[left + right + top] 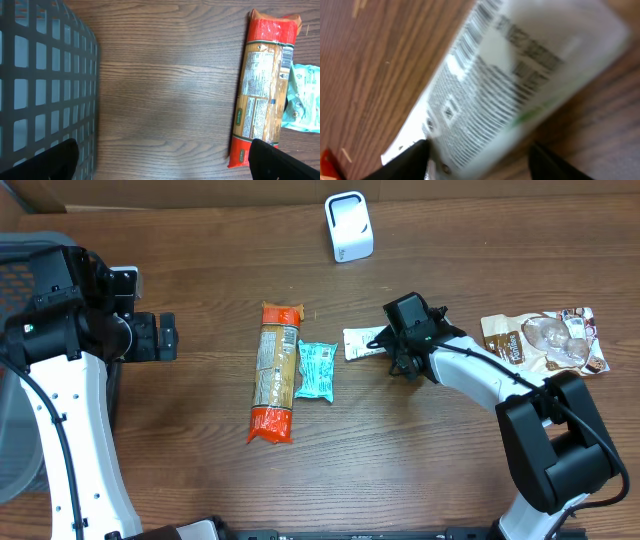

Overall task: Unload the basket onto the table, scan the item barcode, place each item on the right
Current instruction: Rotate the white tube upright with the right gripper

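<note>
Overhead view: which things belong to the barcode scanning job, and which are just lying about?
Job:
white packet, barcode showing
white scanner

Lying about:
orange pasta pack
teal packet
brown snack bag
grey basket

White-shelled arms [70, 430], black joints, thin black cables, black left pincer [170, 337] and right pincer [385, 344]

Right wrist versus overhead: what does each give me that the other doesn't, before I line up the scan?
Only the right wrist: the barcode and print on the white packet, close but blurred. Only overhead: the white scanner, whole pasta pack, teal packet, brown pouch and the left gripper, open. Both: the white packet lying on the wooden table, with the right gripper at it.
</note>
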Motion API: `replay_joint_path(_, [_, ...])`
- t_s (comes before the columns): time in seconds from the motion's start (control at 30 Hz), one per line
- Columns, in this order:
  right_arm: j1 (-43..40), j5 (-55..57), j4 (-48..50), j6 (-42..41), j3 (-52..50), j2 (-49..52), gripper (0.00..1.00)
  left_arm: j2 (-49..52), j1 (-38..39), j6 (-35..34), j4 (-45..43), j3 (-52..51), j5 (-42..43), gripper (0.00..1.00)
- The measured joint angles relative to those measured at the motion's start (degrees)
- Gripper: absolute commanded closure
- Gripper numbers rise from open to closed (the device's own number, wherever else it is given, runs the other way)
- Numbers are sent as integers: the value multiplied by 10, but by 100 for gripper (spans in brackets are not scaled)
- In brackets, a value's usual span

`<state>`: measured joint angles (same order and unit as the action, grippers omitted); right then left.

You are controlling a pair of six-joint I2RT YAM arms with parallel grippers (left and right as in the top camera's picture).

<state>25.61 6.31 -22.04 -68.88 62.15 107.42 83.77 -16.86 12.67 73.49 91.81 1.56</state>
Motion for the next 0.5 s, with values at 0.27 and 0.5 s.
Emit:
replay_joint_path(0.27, [-1,-24,34,128,-5,-4,81,0,0,0,0,0,0,0])
replay_joint_path(0.5, [-36,-194,-13,405,16,-3,79,0,0,0,0,0,0,0])
